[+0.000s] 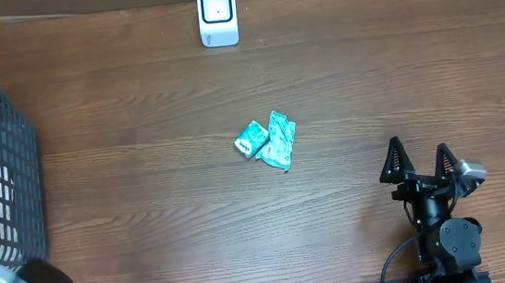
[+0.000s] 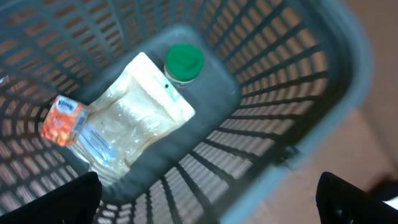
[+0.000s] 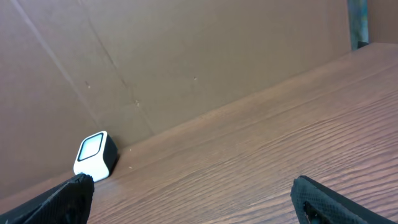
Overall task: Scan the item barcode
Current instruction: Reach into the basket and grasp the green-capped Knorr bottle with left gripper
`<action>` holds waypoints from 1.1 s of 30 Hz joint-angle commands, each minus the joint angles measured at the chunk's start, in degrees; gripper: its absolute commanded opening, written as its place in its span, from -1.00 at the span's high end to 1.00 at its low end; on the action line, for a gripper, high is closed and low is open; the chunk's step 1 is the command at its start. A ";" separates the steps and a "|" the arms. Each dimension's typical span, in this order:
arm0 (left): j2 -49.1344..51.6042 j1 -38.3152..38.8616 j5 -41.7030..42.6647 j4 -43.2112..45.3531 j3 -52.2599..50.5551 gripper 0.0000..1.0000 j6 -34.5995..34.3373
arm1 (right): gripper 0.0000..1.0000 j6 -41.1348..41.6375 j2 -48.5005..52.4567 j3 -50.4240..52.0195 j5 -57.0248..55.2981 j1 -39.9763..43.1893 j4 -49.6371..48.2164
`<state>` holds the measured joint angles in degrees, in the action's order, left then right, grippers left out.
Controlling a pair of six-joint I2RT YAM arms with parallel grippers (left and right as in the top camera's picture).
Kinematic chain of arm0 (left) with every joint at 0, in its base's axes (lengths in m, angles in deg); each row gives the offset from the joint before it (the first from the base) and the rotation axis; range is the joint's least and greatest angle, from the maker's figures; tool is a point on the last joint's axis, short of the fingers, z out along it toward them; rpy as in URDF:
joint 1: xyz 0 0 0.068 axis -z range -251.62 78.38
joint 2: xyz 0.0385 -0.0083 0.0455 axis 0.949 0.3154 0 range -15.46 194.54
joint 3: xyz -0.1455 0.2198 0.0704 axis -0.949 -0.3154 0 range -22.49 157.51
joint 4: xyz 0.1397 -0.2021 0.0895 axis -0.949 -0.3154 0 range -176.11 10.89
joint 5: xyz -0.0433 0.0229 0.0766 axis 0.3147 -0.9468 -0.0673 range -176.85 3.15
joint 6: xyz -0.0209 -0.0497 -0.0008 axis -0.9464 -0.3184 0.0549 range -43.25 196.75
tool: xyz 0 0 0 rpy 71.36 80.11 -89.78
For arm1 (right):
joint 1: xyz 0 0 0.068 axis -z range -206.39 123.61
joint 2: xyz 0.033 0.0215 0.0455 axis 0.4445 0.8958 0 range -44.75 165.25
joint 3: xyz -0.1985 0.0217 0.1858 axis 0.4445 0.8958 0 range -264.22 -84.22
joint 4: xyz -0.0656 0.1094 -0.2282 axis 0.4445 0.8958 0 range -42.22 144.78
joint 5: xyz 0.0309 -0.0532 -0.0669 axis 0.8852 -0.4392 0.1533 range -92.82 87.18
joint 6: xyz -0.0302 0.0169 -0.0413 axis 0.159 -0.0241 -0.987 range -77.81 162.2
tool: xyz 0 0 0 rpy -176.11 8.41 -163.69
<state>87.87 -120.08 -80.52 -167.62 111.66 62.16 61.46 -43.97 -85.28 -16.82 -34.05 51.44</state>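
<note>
My left gripper [image 2: 208,202] and right gripper [image 1: 417,147] stand wide and empty; the teal packets [image 1: 267,142], at the table [image 1: 139,124] centre, look light, soft and slippery, so I should pinch one across its sealed edge.

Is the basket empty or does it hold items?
Not empty. The basket holds a green-capped bottle, a clear pouch and an orange packet on its floor.

The brown wooden surface [image 1: 148,216] carries two crumpled teal foil packets [image 1: 250,140] [image 1: 280,141], one white box-shaped barcode scanner [image 1: 217,15], and one grey plastic lattice basket [image 1: 6,137] at its left edge. The basket holds one green-capped bottle [image 2: 184,62], one clear plastic pouch [image 2: 134,127] and one small orange packet [image 2: 63,119].
</note>
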 commanded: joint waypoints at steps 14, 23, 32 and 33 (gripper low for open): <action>20.28 0.28 -0.31 11.80 -0.07 -1.00 13.40 | -1.00 -0.46 -0.61 0.61 -0.76 -0.44 -0.33; 28.50 0.26 -0.57 14.80 -0.07 -0.69 18.38 | -1.00 -0.46 -0.61 0.61 -0.76 -0.44 -0.33; 34.42 0.28 -0.59 19.21 -0.07 -0.66 18.73 | -1.00 -0.46 -0.61 0.61 -0.76 -0.44 -0.33; 34.73 0.28 -0.59 19.85 -0.07 -0.66 18.71 | -1.00 -0.46 -0.61 0.61 -0.76 -0.44 -0.33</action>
<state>121.09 -120.04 -80.91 -149.02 111.09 79.54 61.46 -43.97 -85.28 -16.79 -34.05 51.44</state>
